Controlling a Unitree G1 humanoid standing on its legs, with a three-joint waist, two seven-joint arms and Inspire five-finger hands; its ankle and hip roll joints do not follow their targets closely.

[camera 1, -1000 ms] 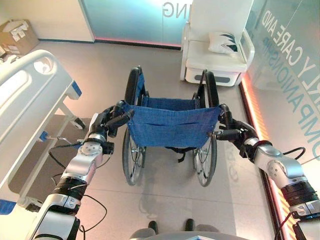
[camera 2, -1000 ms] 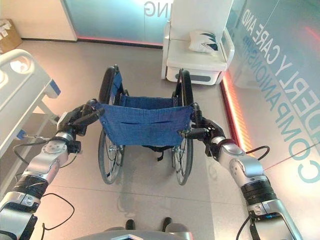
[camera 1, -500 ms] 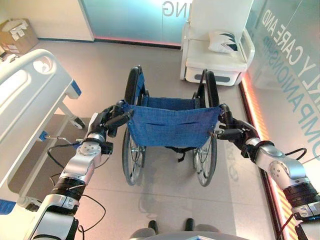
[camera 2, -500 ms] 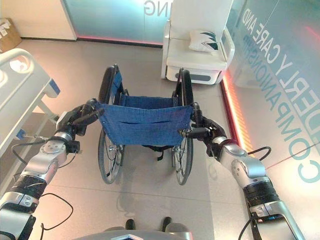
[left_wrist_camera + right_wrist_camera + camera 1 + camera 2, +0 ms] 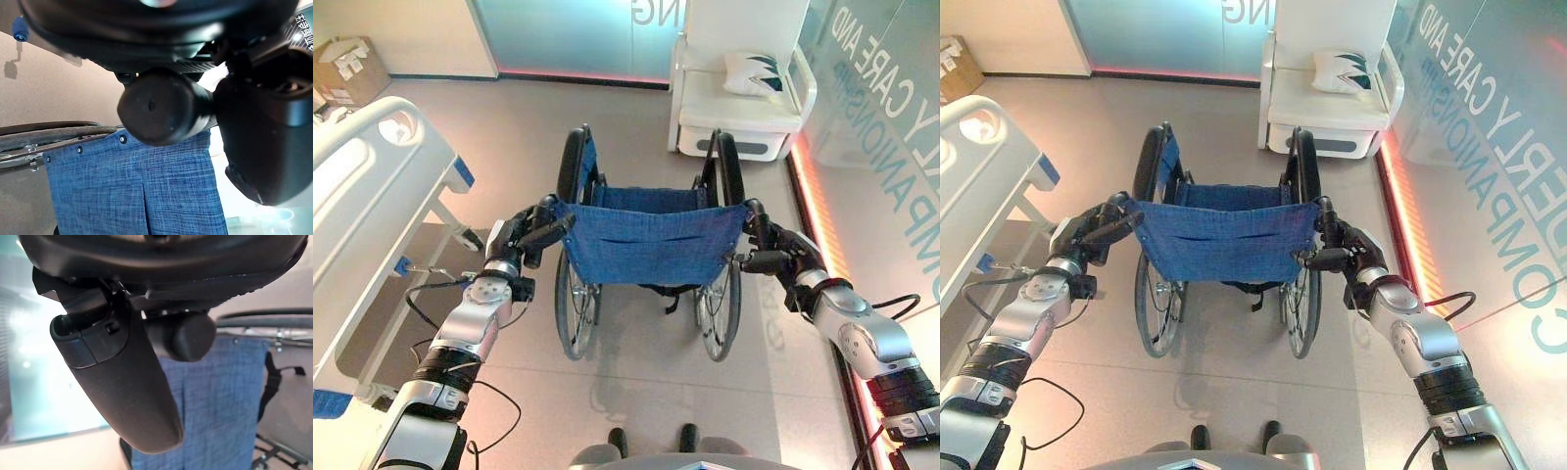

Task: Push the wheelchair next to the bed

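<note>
— Where was the wheelchair with the blue fabric backrest and black-tyred wheels (image 5: 649,245)?
— It stood on the pale tiled floor (image 5: 519,127), straight ahead, its back toward the robot. The white hospital bed with the moulded plastic end board (image 5: 367,186) was off to the left, apart from the chair, with bare floor between them.
— And the hands?
— The left hand (image 5: 516,238) was open at the black left push handle (image 5: 161,107). The right hand (image 5: 1356,253) was open at the black right push handle (image 5: 183,335).
— Anything else around?
— A white armchair (image 5: 736,98) with a patterned white cushion (image 5: 751,73) stood beyond the wheelchair, by a glass wall (image 5: 891,108). A brown cardboard box (image 5: 347,69) sat in the far left corner.
</note>
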